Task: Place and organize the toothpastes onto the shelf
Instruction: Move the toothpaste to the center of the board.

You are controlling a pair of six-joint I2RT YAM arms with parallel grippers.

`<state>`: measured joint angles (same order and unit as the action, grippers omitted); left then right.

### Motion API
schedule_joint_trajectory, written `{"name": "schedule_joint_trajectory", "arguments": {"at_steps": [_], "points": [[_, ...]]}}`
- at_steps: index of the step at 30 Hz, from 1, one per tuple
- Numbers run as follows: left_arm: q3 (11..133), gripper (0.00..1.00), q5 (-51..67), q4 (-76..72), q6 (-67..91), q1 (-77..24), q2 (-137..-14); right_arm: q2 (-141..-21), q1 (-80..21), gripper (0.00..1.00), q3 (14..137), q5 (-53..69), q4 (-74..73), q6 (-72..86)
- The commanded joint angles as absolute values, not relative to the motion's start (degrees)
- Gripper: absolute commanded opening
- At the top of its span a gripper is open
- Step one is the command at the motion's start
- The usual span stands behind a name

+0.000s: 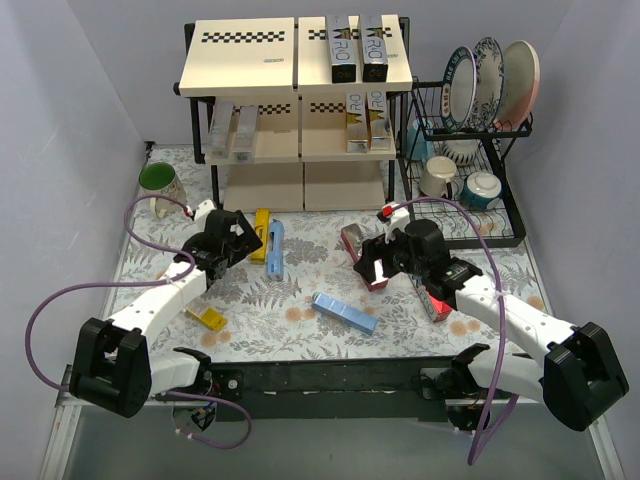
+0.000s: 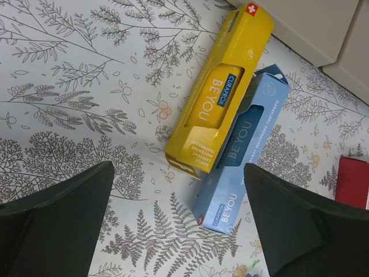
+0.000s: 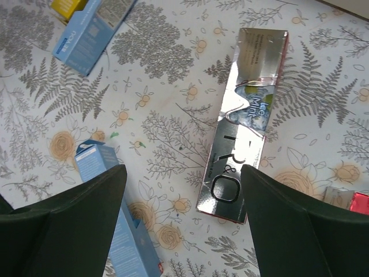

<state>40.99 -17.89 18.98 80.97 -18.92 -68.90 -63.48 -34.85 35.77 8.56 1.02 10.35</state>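
The left tool point(image 1: 243, 236) and right tool point(image 1: 372, 264) both hang angled downward, jaws spread wide, holding nothing.

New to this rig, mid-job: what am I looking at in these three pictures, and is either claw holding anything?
Two small robot arms are bolted at the near edge of the table, each ending in a two-finger gripper. One picture looks down from above; the other two come from wrist cameras, the dark shapes being each gripper's own fingers. The left gripper hangs open over a yellow carton and a blue carton lying side by side. The right gripper is open above a silver carton. Neither holds anything. The shelf behind already carries several cartons.
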Motion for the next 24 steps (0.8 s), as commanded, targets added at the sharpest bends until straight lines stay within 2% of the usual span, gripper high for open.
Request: {"name": "schedule_joint_trajectory", "arguments": {"at_steps": [1,8,24], "points": [[41.6,0.96,-17.4,15.5,78.6,-18.8,-68.7,-64.1,-34.7,0.88,36.5,3.9,2.2,10.2],[47.9,0.93,-17.2,16.0,72.6,-18.5,-78.2,-64.7,-34.7,0.88,36.2,5.4,3.3,10.6],[56.9,0.75,-12.1,19.2,62.2,-18.2,-93.6,-63.1,-34.7,0.88,35.2,6.1,3.6,10.1]]}}
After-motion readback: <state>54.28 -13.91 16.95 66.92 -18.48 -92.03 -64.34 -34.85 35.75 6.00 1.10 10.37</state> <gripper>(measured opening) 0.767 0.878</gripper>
